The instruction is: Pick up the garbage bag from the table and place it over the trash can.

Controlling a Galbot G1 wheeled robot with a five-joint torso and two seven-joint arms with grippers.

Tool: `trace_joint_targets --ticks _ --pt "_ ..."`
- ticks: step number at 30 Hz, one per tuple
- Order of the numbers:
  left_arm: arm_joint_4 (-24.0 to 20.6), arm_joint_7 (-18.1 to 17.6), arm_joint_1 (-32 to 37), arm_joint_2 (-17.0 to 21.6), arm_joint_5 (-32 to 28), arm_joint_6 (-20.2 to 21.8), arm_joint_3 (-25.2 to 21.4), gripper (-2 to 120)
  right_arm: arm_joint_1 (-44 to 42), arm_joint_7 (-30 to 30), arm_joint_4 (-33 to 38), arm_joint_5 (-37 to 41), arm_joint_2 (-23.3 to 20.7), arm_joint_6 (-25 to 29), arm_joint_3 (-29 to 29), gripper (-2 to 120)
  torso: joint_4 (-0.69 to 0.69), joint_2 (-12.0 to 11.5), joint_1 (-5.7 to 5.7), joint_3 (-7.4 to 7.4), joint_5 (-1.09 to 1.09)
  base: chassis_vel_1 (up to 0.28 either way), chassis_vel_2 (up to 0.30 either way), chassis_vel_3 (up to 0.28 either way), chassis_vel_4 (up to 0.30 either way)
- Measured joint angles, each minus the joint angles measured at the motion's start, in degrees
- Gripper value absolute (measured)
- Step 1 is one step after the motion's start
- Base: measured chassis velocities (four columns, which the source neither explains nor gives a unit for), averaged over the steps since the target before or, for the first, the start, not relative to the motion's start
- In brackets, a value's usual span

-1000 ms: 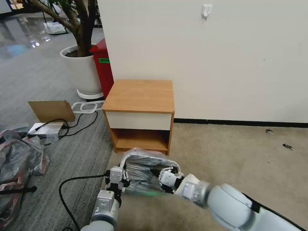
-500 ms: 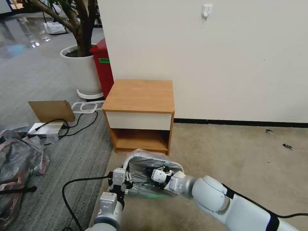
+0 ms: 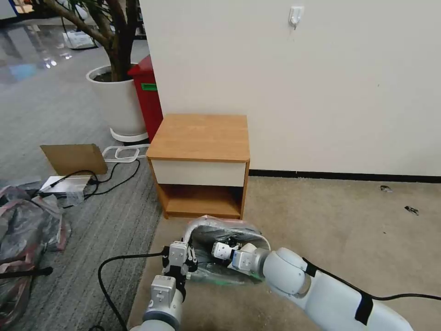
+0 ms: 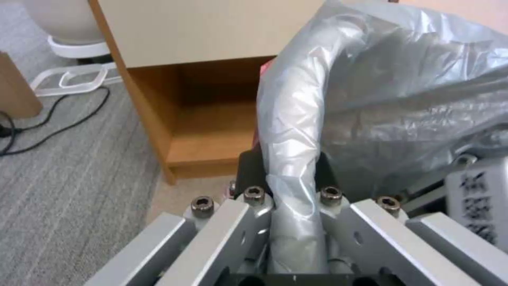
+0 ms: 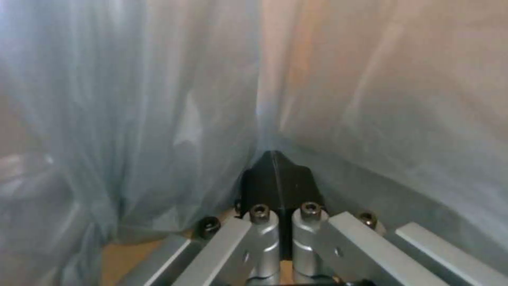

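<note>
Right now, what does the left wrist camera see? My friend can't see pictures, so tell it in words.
The left gripper is shut on the garbage bag, pinching a rolled grey strip of it. Behind stands the table, with its open shelf.

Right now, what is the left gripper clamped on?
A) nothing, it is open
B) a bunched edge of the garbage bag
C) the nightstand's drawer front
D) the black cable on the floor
B: in the left wrist view the left gripper is shut on a gathered strip of the garbage bag, in front of the table.
</note>
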Motion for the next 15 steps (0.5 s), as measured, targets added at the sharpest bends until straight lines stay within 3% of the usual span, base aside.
trace_joint_targets --ticks 8,15 --pt "0.20 -0.01 -0.21 -0.27 -0.13 0.01 -0.42 3 -0.23 0.04 0.02 -0.36 0.52 0.32 0.19 0 0.00 0.00 0.00 0.00 0.00 0.000 0.000 0.000 0.000" --pt "0.97 -1.40 -0.97 -0.83 -3.35 1.53 -0.67 3 -2.43 0.05 4.70 0.11 -1.69 1.56 3.30 0 0.00 0.00 0.00 0.00 0.00 0.000 0.000 0.000 0.000"
